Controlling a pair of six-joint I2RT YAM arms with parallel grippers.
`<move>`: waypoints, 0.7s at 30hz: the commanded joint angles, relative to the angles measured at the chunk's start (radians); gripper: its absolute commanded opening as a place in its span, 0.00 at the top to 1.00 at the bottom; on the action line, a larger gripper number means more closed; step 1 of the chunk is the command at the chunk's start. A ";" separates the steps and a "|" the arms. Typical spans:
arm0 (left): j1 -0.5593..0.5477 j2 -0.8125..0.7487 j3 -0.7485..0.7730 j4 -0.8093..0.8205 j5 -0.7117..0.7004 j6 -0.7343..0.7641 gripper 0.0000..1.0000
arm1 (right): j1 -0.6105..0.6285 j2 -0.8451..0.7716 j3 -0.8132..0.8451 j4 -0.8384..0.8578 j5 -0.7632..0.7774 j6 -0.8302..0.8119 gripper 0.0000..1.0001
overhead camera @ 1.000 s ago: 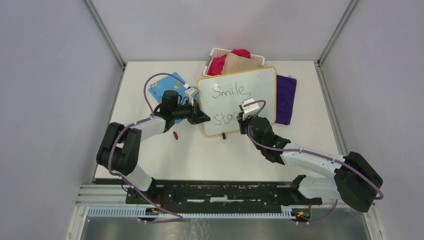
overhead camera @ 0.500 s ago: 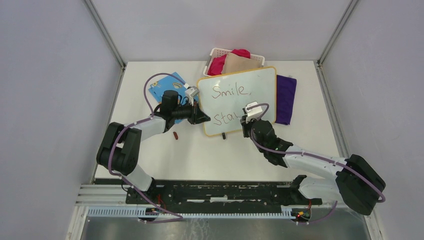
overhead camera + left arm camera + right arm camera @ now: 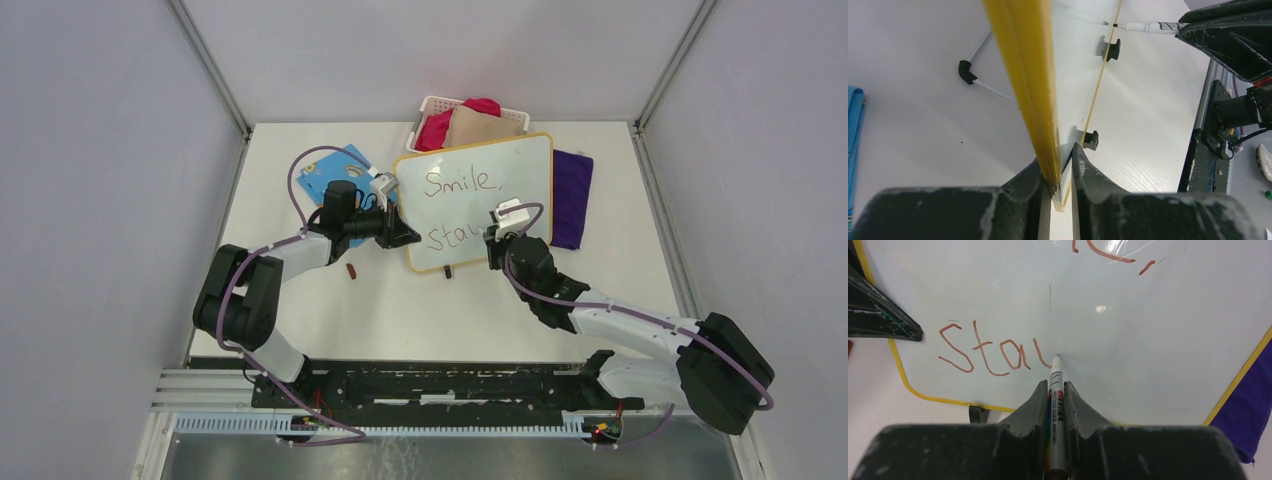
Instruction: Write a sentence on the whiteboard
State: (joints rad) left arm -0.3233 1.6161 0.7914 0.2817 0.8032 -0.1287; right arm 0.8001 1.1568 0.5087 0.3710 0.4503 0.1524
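The whiteboard [image 3: 500, 170], white with a yellow-orange frame, lies tilted in the middle of the table. On it stands dark-red writing: "Smile," [image 3: 459, 182] above "Sta" and one further stroke [image 3: 995, 351]. My left gripper [image 3: 410, 236] is shut on the board's left edge [image 3: 1034, 80]. My right gripper [image 3: 492, 240] is shut on a white marker [image 3: 1056, 405]. The marker's tip [image 3: 1056, 357] is a little off the board, just right of the last stroke. The marker also shows in the left wrist view [image 3: 1148, 26].
A white basket [image 3: 436, 106] with pink and tan cloths stands behind the board. A purple cloth [image 3: 571, 196] lies right of the board, a blue card [image 3: 330, 175] left of it under my left arm. A small dark-red cap [image 3: 351, 270] lies near the left forearm.
My right gripper has moved a little to the right along the lower line with the marker. The left gripper and the board have not moved.
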 commanded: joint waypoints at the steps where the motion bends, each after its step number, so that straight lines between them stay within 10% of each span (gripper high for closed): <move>1: -0.032 0.042 -0.017 -0.147 -0.114 0.123 0.98 | -0.012 -0.013 0.058 0.026 0.018 -0.012 1.00; 21: -0.033 0.045 -0.012 -0.151 -0.114 0.123 0.98 | -0.027 0.010 0.033 0.035 -0.009 0.002 1.00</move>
State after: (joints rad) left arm -0.3233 1.6165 0.7921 0.2802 0.8032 -0.1287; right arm 0.7765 1.1740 0.5491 0.3717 0.4469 0.1448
